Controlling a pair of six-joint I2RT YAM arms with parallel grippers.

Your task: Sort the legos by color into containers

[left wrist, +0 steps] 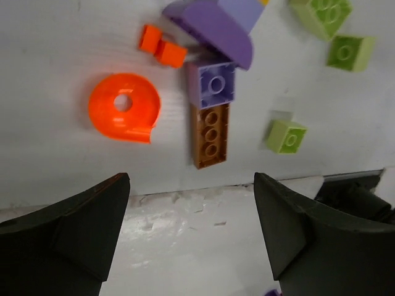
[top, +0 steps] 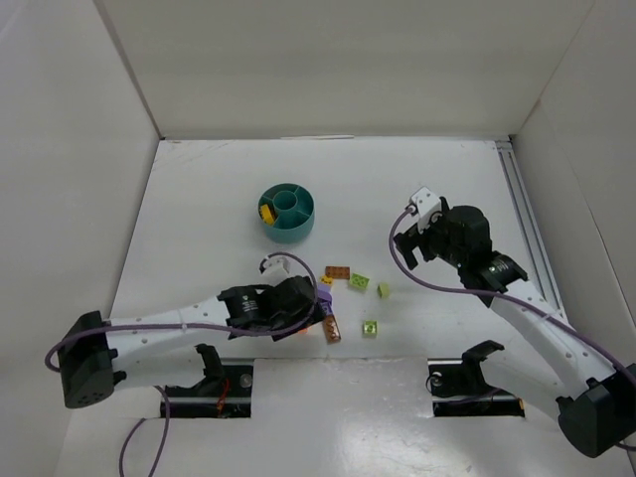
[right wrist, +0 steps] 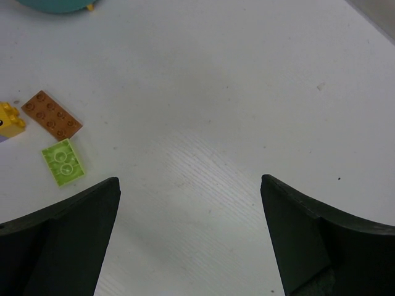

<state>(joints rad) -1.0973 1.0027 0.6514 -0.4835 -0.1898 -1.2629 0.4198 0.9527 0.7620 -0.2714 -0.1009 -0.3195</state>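
While it is hovering over the brown lego (left wrist: 210,135), left tool (left wrist: 191,185): mostly open but closing, empty.
Right tool (right wrist: 190,182): standing open, empty.

Left gripper (left wrist: 191,182) gaped empty on the near side of teal dish (top: 287,212); right gripper (right wrist: 189,180) spread wide right of it, probably hovering.

2 white arms (top: 159,336) with black joints (top: 248,306), black fingers (left wrist: 68,228) and purple cables (top: 429,285).

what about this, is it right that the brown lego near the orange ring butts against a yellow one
No. The brown lego near the orange ring butts against a purple one, not a yellow one; the left wrist view shows it.
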